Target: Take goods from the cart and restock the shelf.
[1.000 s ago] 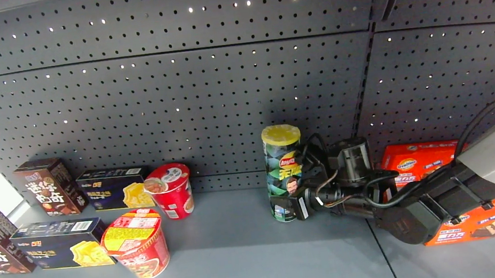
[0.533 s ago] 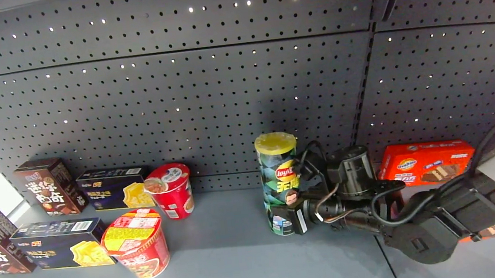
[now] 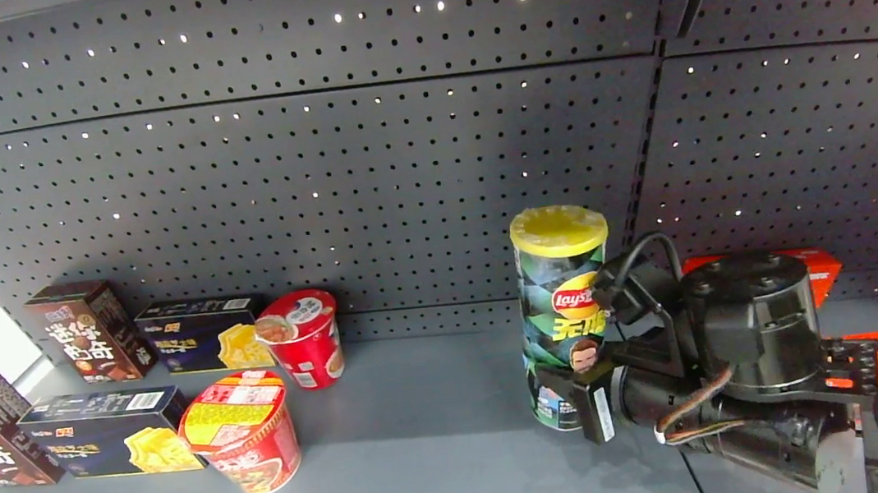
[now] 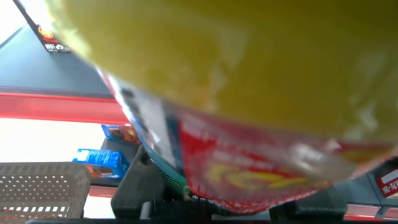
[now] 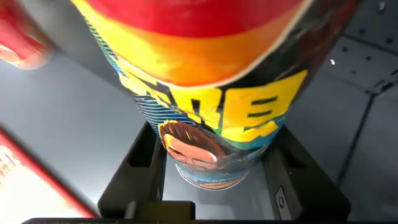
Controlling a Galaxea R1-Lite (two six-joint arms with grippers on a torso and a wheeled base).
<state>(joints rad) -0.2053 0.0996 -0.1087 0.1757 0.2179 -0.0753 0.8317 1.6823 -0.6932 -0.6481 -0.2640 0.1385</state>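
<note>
1. Chip canister [image 3: 564,307], yellow-lidded and upright, is clamped low on its body by the right gripper [image 3: 564,398]. It is over the shelf [image 3: 432,479], toward the front. We cannot tell whether its base touches the deck.
2. Our left gripper [image 4: 227,199] looks to be closed on a red canister with a yellow lid, though that view is too smeared to be sure.
3. We judge tipping to be the main risk. The canister is tall and narrow and gripped near its foot. Letting go while it is raised or leaning could topple it across the bare deck or off the front edge.
4. Orange boxes [image 3: 821,265] lie close beside and behind the right wrist. A careless withdrawal could knock them out of line.
5. Leftward we have a wide bare stretch of shelf. The cup noodles [image 3: 241,434] stand well apart from the canister, so there is room to shift it sideways.
6. Farthest back, the pegboard wall [image 3: 314,170] rises behind the canister. There appears to be a gap between them, so we could push it deeper.
</note>
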